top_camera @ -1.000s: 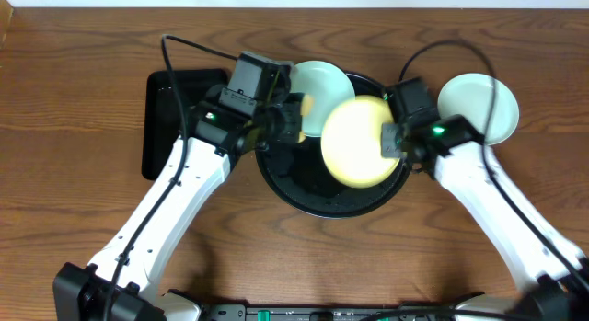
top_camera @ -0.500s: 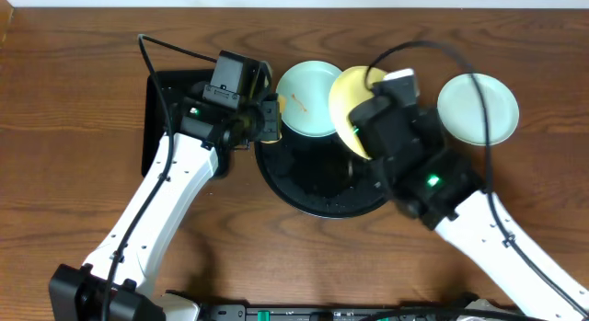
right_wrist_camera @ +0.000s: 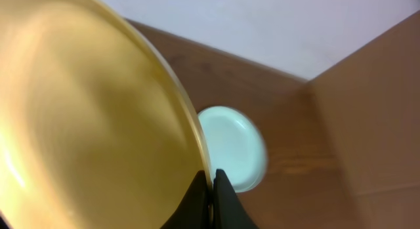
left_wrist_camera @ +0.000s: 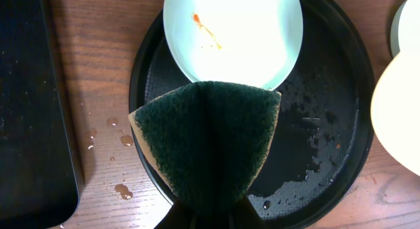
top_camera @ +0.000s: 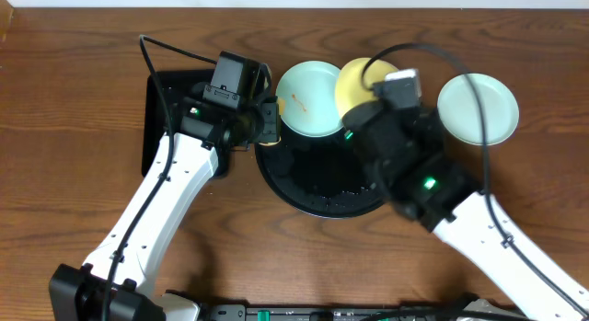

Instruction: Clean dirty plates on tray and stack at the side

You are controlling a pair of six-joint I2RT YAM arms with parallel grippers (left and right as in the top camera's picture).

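Note:
A pale yellow plate (right_wrist_camera: 92,124) is tipped up on edge over the back of the round black tray (top_camera: 317,188), my right gripper (right_wrist_camera: 212,182) shut on its rim. In the overhead view this plate (top_camera: 357,80) shows behind the right wrist. One pale blue plate (left_wrist_camera: 233,35) with orange specks lies on the tray's (left_wrist_camera: 328,124) far left part. A second pale blue plate (top_camera: 479,108) rests on the bare wood at the right. My left gripper (left_wrist_camera: 210,214) is shut on a dark green sponge (left_wrist_camera: 207,140), held above the tray's left rim just short of the speckled plate.
A rectangular black tray (top_camera: 170,105) lies left of the round one, under the left arm. Water drops (left_wrist_camera: 121,140) dot the wood between the two trays, and the round tray's floor is wet. Cables loop over the back of the table.
The right arm has lifted the yellow plate off the tray's middle, tipped it on edge and carried it back. The left gripper with the sponge has drawn back to the left.

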